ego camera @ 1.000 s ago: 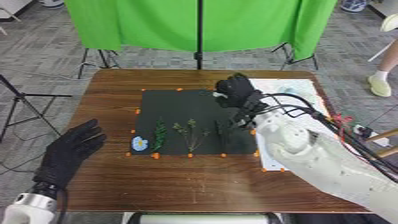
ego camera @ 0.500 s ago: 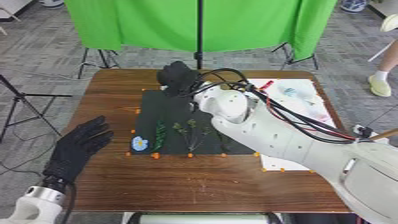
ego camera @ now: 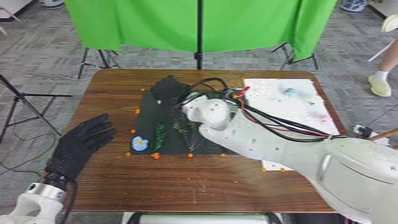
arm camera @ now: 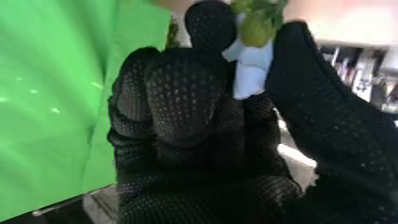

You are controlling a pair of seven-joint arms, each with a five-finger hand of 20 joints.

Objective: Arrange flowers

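Observation:
My right hand [ego camera: 169, 91] is over the back left part of the black sheet [ego camera: 174, 148]. In the right wrist view, the thumb and fingers of the right hand [arm camera: 191, 105] pinch a flower [arm camera: 252, 72] with a white part and a green part. Along the sheet's front lie a blue flower [ego camera: 139, 143], a green leafy sprig [ego camera: 160, 136] and a thin branching sprig [ego camera: 181, 128], partly covered by the right arm. My left hand [ego camera: 82, 145] is held open in the air left of the sheet, its fingers straight.
A white sheet [ego camera: 282, 95] with pale blue and pink pieces lies on the right, partly under the arm. Orange marks dot the sheets' edges on the brown table [ego camera: 204, 192]. A green cloth [ego camera: 151, 27] hangs behind the table, beside tripod legs.
My right hand has swung left from the black sheet's back right corner to its back left part, then come slightly nearer. The left hand has shifted slightly right.

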